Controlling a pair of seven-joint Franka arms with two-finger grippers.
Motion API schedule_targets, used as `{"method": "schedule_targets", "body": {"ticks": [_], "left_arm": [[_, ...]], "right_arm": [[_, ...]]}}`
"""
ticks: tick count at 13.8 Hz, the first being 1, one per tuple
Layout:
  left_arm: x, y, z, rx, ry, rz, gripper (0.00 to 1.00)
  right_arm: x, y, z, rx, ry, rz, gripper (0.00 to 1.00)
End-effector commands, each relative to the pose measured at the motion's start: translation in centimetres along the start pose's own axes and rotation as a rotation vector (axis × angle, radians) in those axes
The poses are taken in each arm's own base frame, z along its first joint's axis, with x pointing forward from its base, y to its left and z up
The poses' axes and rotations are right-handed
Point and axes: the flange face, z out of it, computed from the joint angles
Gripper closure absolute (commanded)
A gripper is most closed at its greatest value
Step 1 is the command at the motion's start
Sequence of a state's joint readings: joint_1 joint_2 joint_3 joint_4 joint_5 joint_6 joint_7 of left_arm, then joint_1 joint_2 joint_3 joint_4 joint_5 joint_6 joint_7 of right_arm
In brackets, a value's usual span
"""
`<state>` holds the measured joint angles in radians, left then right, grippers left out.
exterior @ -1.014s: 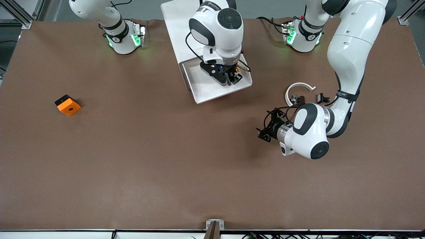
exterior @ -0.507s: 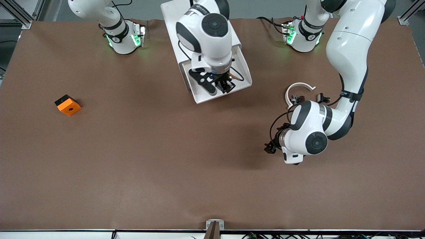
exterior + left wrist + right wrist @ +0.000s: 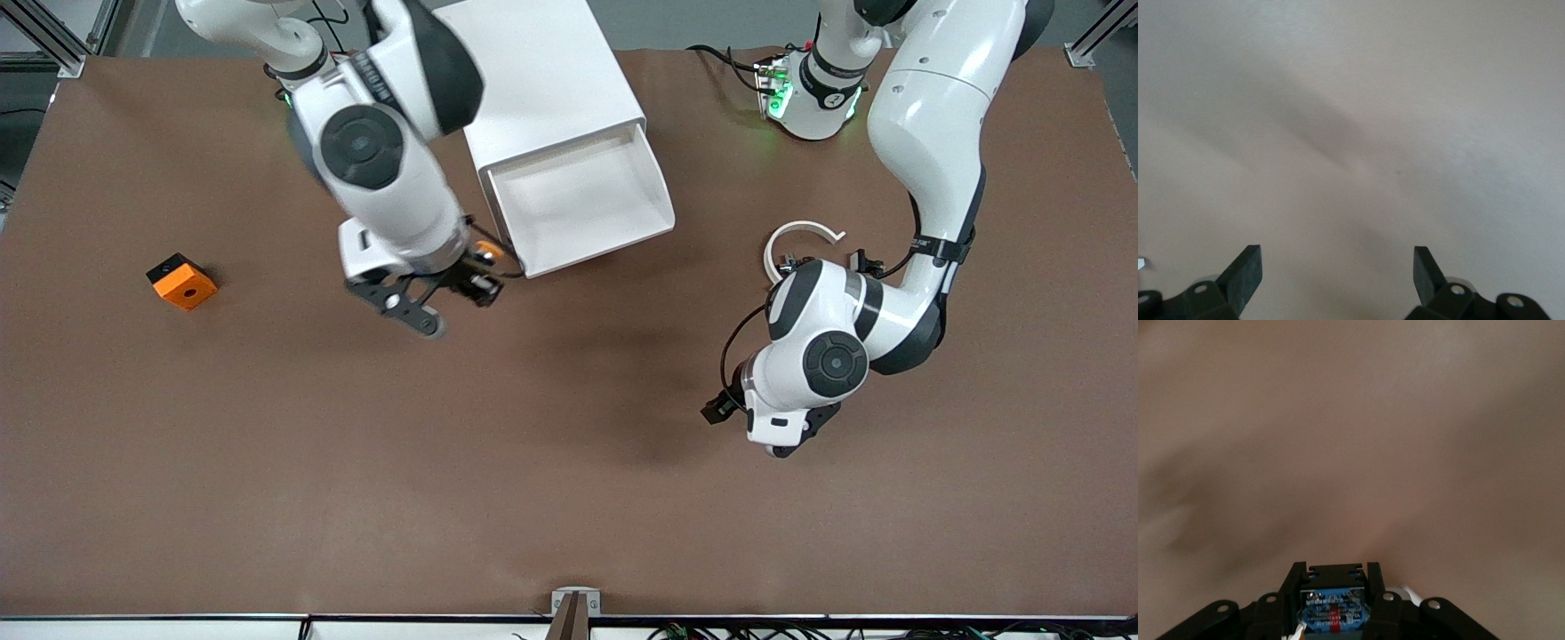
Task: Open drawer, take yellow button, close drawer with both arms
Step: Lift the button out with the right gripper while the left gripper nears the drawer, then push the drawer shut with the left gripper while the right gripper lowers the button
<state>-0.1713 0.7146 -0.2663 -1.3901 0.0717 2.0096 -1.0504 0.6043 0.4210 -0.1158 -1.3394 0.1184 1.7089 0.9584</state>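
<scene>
The drawer [image 3: 597,251], topmost in the white cabinet [image 3: 542,71], stands pulled out, and its tray shows nothing inside. My right gripper [image 3: 478,277] hangs over the table beside the drawer's front corner, shut on the button [image 3: 487,253]. The orange cap shows in the front view. In the right wrist view the button's black body with a blue label [image 3: 1333,607] sits between the right gripper's [image 3: 1335,572] fingers. My left gripper [image 3: 722,407] is over bare table toward the left arm's end. In the left wrist view the left gripper [image 3: 1338,267] is open with only tabletop between its fingers.
An orange square block with a hole [image 3: 181,281] lies toward the right arm's end. A white curved ring piece [image 3: 800,233] and small black parts [image 3: 864,262] lie beside the left arm's elbow, between the cabinet and the left arm's end.
My right arm has come up out of the drawer and swung toward the right arm's end with the button. The left wrist has turned, its gripper shifting slightly toward the camera.
</scene>
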Motion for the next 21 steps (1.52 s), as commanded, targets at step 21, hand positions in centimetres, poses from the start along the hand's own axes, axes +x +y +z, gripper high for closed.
{"method": "schedule_targets", "body": {"ticks": [21], "left_arm": [[-28.1, 8.3, -4.6, 0.049, 0.086, 0.319, 0.0]], "right_arm": [[26.8, 41.1, 22.5, 0.074, 0.102, -0.373, 1.0]]}}
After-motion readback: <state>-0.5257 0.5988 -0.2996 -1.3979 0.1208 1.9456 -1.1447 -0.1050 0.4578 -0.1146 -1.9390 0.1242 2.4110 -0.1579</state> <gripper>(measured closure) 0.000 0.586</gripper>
